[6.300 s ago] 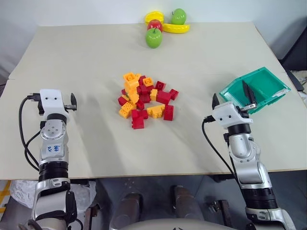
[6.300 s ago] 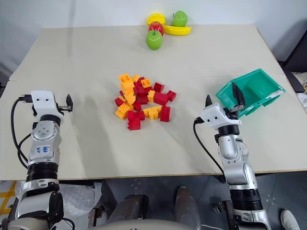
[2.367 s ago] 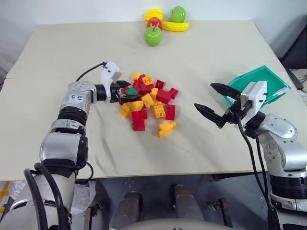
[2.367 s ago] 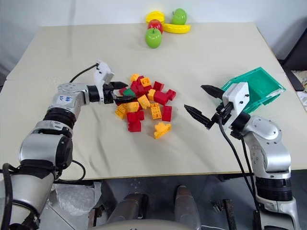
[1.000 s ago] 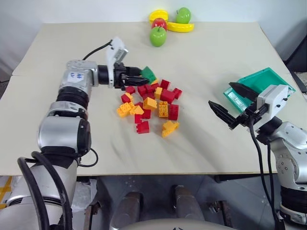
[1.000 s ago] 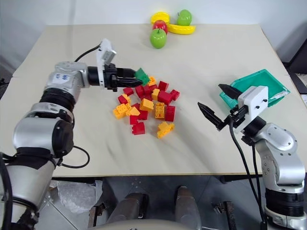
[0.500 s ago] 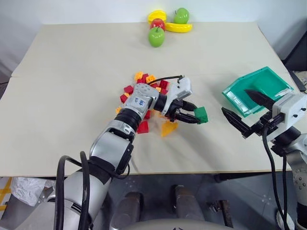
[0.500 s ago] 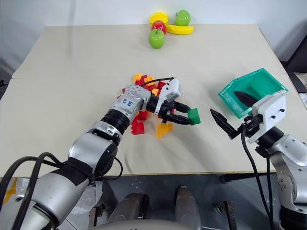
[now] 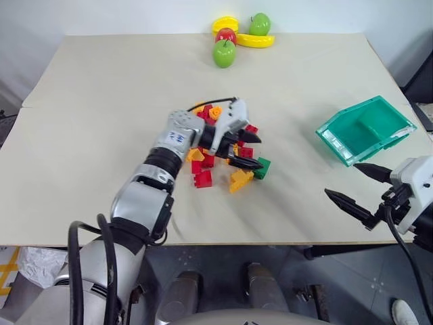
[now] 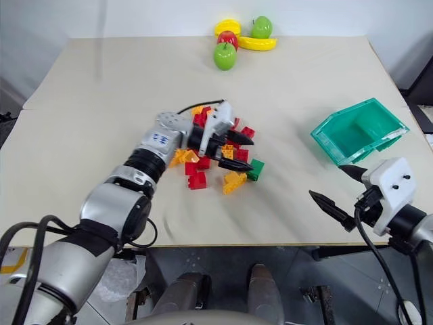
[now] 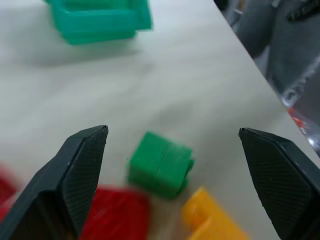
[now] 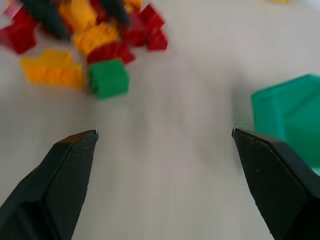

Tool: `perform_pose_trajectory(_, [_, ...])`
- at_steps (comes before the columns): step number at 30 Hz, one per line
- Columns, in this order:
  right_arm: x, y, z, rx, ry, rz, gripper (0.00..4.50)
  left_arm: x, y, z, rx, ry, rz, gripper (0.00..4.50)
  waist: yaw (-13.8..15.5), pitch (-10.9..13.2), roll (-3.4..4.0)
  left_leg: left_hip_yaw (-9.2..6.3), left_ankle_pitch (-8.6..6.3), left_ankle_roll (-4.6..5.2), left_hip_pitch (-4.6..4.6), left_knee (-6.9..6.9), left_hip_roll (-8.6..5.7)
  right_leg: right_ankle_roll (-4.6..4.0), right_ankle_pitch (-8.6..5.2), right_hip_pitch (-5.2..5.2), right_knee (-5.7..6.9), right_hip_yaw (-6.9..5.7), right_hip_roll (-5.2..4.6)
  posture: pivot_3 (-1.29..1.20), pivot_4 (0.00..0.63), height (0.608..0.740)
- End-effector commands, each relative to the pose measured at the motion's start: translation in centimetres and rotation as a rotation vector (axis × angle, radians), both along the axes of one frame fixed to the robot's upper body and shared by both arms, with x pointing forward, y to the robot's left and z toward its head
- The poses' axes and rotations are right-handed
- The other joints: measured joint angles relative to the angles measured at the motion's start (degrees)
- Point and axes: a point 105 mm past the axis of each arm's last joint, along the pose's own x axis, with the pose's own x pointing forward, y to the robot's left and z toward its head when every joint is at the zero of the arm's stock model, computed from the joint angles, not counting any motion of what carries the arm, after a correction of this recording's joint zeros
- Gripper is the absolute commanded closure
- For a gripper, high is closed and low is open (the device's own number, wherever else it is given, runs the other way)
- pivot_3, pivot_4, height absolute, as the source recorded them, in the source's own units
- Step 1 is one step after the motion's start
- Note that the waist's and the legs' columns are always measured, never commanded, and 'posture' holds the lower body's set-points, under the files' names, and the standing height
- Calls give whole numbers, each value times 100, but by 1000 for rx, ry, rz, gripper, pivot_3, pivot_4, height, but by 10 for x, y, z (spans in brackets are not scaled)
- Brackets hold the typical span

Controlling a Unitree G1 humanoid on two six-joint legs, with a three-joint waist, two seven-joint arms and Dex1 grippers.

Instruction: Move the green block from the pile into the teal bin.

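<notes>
1. Green block (image 9: 261,167): studded plastic, lying on the table (image 9: 101,101) at the pile's (image 9: 220,152) right edge, frame centre, partly hidden by the left gripper (image 9: 247,150), whose fingers stand apart.
2. Teal bin (image 9: 365,128): translucent, right of frame.
3. Right gripper (image 9: 362,191): fingers spread, empty, lower right.

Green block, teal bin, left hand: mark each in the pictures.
green block (image 9: 261,167), left eye view, its top face.
teal bin (image 9: 336,145), left eye view, its near rim.
left hand (image 9: 248,151), left eye view, midway between fingertips.
</notes>
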Motion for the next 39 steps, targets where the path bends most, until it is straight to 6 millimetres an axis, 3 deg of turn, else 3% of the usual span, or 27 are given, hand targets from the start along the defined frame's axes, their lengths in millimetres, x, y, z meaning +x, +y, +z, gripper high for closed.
perform_pose_trajectory(1, [-14, -3, 11, -60, 33, 31, 0, 3, 30, 41, -140, -86, 0, 47, -1, 2, -2, 1, -1, 1, 0, 0, 0, 1, 0, 0, -1, 1, 0, 0, 150, 740])
perform_pose_trajectory(4, [-18, -5, 13, -76, 58, 33, 0, 4, 53, 48, -182, -96, 24, 47, -15, 3, -4, 4, -5, 6, 2, -1, 6, 1, 1, 0, -2, 4, 3, 0, 150, 740])
perform_pose_trajectory(6, [-15, -2, 17, -75, 62, 46, 0, 4, 81, 42, -158, -89, 71, 47, -17, 3, -2, 4, -5, 8, 4, 0, 8, 3, 1, 3, -3, 5, -1, 0, 150, 740])
perform_pose_trajectory(8, [-4, 5, 20, -62, 59, 52, 0, 3, 110, 29, -117, -68, 140, 47, -79, 2, -1, 12, -7, 10, 11, 1, 15, 8, 4, 7, -5, 15, -3, 0, 150, 740])
perform_pose_trajectory(12, [27, 28, 12, -35, 83, 122, 0, -14, 135, 23, -212, -103, 120, 47, -149, 8, -11, 13, -5, 8, 18, 5, 34, 0, 10, 9, -4, 16, 0, 0, 150, 740])
perform_pose_trajectory(15, [39, 35, 6, -51, 109, 141, 0, -22, 139, 31, -349, -64, 100, 47, -50, 11, -15, 2, -3, 5, -1, 12, 31, -1, 14, -1, -7, 8, -5, 0, 150, 740])
perform_pose_trajectory(19, [82, 53, -10, -70, 141, 191, 0, -43, 155, 4, -237, -89, 53, 47, -50, 9, -13, 12, -7, 8, -11, 11, 26, 5, 18, -11, -20, 12, -7, 0, 150, 740])
perform_pose_trajectory(24, [106, 71, -28, -103, 213, 286, 0, -57, 161, -3, -239, -99, 32, 47, -90, 11, -10, 10, -8, 8, -19, 4, 33, 5, 18, -16, -25, 7, -2, 0, 150, 740])
perform_pose_trajectory(29, [122, 104, -37, -100, 235, 411, 0, -66, 164, -4, -263, -88, 36, 47, -174, 11, -10, 10, -8, 8, -19, 6, 34, 5, 19, -17, -20, 7, -1, 0, 150, 740])
perform_pose_trajectory(33, [128, 115, -41, -106, 230, 447, 0, -67, 162, -2, -276, -89, 49, 47, -169, 11, -9, 10, -8, 8, -19, 5, 33, 5, 19, -19, -11, 7, -3, 0, 150, 740])
perform_pose_trajectory(36, [132, 116, -46, -148, 212, 432, 637, -68, 162, -2, -278, -87, 52, 0, -167, 11, -9, 9, -9, 8, -19, 6, 29, 5, 19, -18, -11, 7, -4, 0, 150, 740])
perform_pose_trajectory(39, [131, 118, -42, -129, 194, 440, 1623, -68, 160, -1, -280, -85, 48, 0, -173, 11, -8, 9, -8, 8, -19, 6, 30, 5, 19, -19, -11, 7, -3, 0, 150, 740])
